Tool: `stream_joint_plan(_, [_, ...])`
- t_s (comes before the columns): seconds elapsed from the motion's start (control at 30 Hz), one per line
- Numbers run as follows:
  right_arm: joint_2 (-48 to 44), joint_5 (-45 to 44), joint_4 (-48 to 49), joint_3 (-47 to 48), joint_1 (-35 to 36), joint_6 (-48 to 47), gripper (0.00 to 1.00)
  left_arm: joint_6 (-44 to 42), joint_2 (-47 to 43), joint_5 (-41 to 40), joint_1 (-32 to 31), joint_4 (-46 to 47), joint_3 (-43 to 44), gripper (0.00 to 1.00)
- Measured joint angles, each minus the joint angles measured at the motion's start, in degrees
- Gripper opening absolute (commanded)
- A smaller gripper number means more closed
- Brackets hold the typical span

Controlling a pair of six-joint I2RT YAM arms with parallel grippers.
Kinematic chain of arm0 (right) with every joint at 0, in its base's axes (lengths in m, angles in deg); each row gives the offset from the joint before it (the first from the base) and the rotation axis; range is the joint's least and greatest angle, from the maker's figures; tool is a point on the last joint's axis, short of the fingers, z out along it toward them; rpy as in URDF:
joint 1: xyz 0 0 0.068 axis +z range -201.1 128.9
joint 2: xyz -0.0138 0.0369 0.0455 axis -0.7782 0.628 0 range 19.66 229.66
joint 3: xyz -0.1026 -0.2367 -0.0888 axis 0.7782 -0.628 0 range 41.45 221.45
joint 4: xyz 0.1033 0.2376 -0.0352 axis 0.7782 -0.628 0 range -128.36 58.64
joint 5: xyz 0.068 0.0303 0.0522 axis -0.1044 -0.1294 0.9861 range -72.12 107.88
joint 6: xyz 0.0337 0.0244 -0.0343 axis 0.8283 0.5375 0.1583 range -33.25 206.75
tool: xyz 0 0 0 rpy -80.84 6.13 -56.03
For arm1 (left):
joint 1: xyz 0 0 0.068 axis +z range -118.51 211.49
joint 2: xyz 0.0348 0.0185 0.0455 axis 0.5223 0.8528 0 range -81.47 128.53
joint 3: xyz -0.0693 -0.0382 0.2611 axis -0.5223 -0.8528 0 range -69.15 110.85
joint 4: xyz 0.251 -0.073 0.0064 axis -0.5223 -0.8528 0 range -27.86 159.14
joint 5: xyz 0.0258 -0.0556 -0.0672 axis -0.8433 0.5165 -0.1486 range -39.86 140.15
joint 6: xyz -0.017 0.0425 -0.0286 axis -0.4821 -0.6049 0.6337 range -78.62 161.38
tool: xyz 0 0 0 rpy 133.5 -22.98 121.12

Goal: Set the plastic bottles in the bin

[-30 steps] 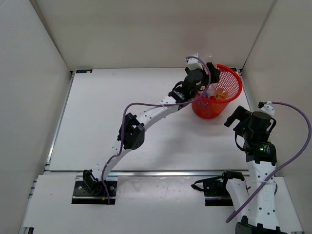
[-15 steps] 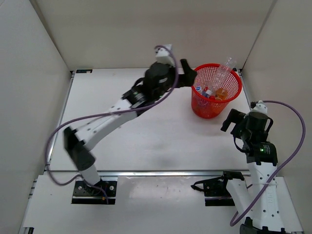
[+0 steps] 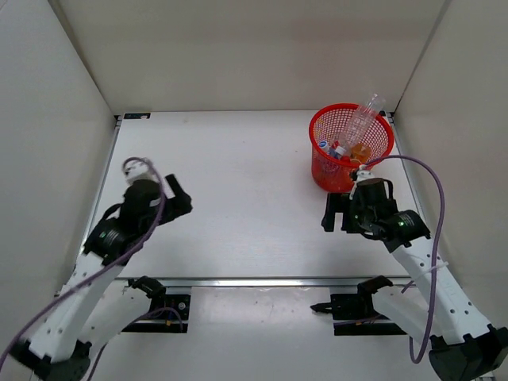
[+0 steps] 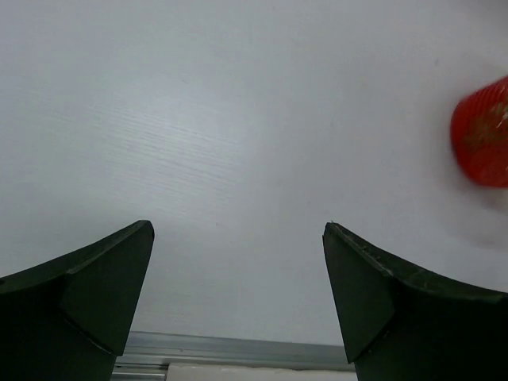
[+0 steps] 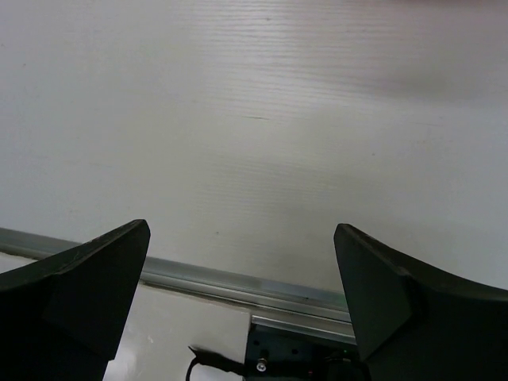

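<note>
Our left pincer (image 3: 176, 200) hangs over the white table (image 3: 238, 175) with its jaws spread wide and nothing between them. The left wrist view shows only bare tabletop between the two dark fingers (image 4: 103, 278). Our right pincer (image 3: 329, 213) is likewise spread and empty.

The red mesh bin (image 3: 334, 179) stands well apart from the left pincer, ahead of it and off to its right, and shows as a red blur at the edge of its wrist view (image 4: 482, 143). It sits close beside the right pincer, on the far side from the arm bases.

The bottles lie inside the bin. A plain clear bottle (image 3: 361, 121) leans up past the rim, an orange bottle (image 3: 362, 152) lies below it, and a blue-labelled bottle (image 3: 325, 147) is beside them. We cannot count the rest through the mesh. We see no bottle near either pincer.

We judge these bottles to be light, thin-walled and slick. They would dent under a hard squeeze, so we would take one across the middle of its body. The bin looks light too, and we think a nudge could slide it.
</note>
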Motion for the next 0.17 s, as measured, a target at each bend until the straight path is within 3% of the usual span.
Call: stream_joint_plan(0.17, [3.1, 0.8, 3.1, 0.0, 4.8, 2.9, 0.99, -1.8, -11.1, -1.5, 6.8, -4.5, 2.0, 0.99])
